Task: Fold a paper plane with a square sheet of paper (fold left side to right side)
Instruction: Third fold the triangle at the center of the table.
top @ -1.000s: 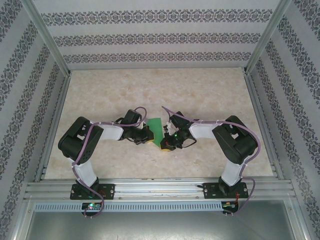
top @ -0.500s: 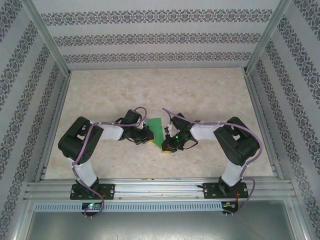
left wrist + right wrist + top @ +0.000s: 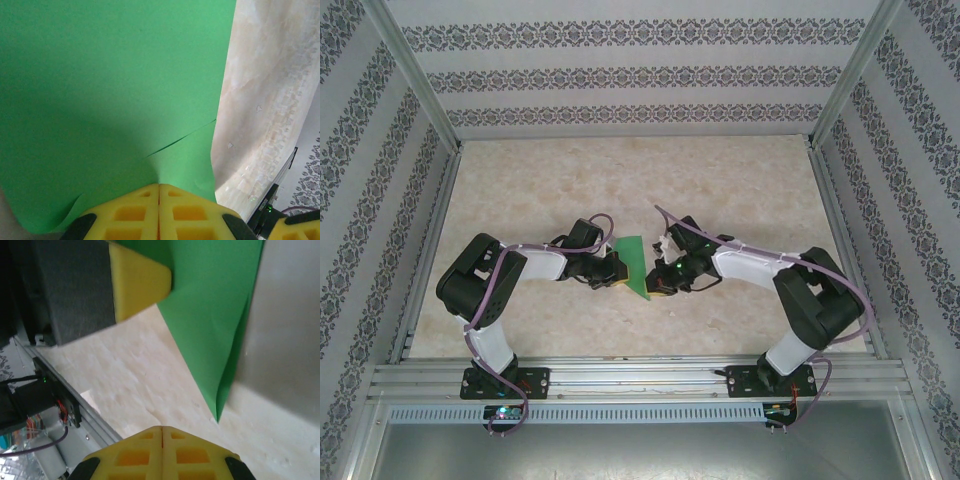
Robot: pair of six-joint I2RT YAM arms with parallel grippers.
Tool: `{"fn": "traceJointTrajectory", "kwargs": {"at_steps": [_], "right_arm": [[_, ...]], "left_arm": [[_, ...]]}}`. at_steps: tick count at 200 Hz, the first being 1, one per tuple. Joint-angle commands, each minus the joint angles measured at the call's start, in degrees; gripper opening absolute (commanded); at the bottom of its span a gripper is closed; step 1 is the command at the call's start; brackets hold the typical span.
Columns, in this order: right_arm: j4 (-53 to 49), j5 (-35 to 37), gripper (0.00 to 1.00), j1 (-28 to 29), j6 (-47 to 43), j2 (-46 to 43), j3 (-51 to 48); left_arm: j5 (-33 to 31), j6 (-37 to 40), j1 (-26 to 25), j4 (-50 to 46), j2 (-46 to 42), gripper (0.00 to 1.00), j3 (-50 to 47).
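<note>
Green paper (image 3: 634, 264), doubled into a tapering shape with a loose layer along one edge, lies on the middle of the worktop (image 3: 740, 190) between the two arms, probably so that a free side can swing over. It stays in place because the left gripper (image 3: 159, 186) is pressing down on its near edge, yellow pads pressed together with the paper running out from beneath them. Its pointed corner lies just beside the right gripper (image 3: 162, 429), whose pads are closed on nothing, seemingly placed to push or crease the fold from that side.
</note>
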Motion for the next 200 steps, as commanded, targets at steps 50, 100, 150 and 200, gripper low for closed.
{"fn": "traceJointTrajectory", "kwargs": {"at_steps": [50, 100, 150, 200], "right_arm": [[3.06, 4.23, 0.00, 2.43, 1.68, 8.84, 4.49], [-1.02, 7.10, 0.00, 2.44, 1.77, 10.47, 3.32], [-3.89, 10.67, 0.00, 2.77, 1.68, 11.23, 1.48], [-4.49, 14.86, 0.00, 3.25, 2.38, 10.65, 0.75]], "left_arm": [[-5.52, 0.20, 0.37, -5.68, 2.99, 0.09, -0.84], [-4.39, -0.43, 0.31, -4.10, 1.80, 0.09, -0.56], [-1.97, -1.70, 0.17, 2.29, -3.29, 0.10, -1.94], [-1.72, -6.81, -1.98, 11.12, -8.21, 0.08, -7.60]]}}
